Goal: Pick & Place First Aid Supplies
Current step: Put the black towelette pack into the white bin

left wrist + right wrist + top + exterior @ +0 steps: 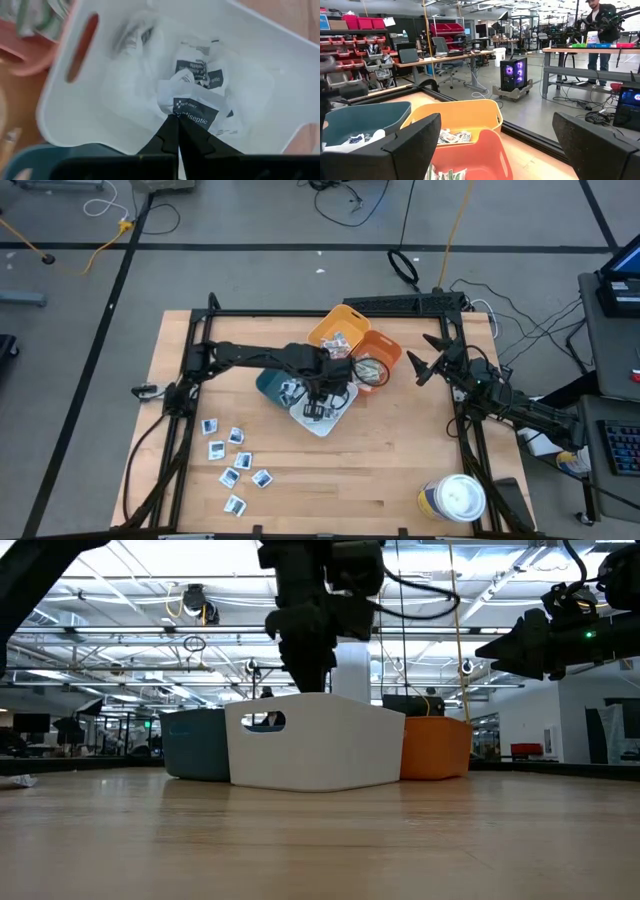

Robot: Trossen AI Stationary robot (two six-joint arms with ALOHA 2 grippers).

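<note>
I have the left gripper point(176, 131) poised over the white bin point(90, 117), its two dark fingers pressed together on the edge of an antiseptic packet point(196, 111), so the step in hand, as I judge it, is the drop. To do it well I want to stay over the middle of the bin, clear of the wall with the handle slot, then part the fingers fully and wait for the packet to fall free before I lift; it is thin and light, so it may cling to a fingertip, and pulling up too soon could drag it over the rim. From above, the left gripper point(320, 395) sits right over the white bin point(325, 423), which is crowded against the teal bin point(268, 385), the orange bin point(385, 352) and the yellow bin point(330, 326), so a straight vertical retreat looks safest. The packet itself is a small flat white square, creased, with a dark blue block bearing a small cross and printed lettering, and it hangs just above a loose heap of similar packets already in the bin. More packets point(232, 458) lie scattered on the table point(380, 470) well apart from the bins, on the left arm's side. The right gripper point(428, 367) waits just beside the orange bin, held above the table with its fingers spread wide and nothing between them.
</note>
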